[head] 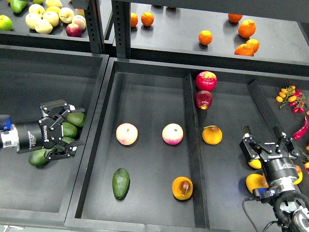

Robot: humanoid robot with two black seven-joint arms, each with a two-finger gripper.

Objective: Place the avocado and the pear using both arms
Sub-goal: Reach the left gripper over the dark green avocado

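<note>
The avocado [120, 183], dark green and elongated, lies at the front left of the middle tray [145, 87]. The pear [182, 188], orange-yellow with a brown blotch, lies to its right near the tray's divider. My left gripper [77, 125] is open in the left bin, its fingers spread around a cluster of other avocados [70, 129], just left of the tray. My right gripper [263, 134] is open and empty in the right compartment, just above some orange-yellow fruits [256, 182].
Two pink-yellow apples [127, 134] [172, 134] sit mid-tray. Past the divider [192, 145] are two red apples [206, 80] and a plain orange-yellow fruit [212, 135]. Chillies and small tomatoes [289, 96] lie far right. The back shelf holds oranges [246, 29] and apples [48, 19].
</note>
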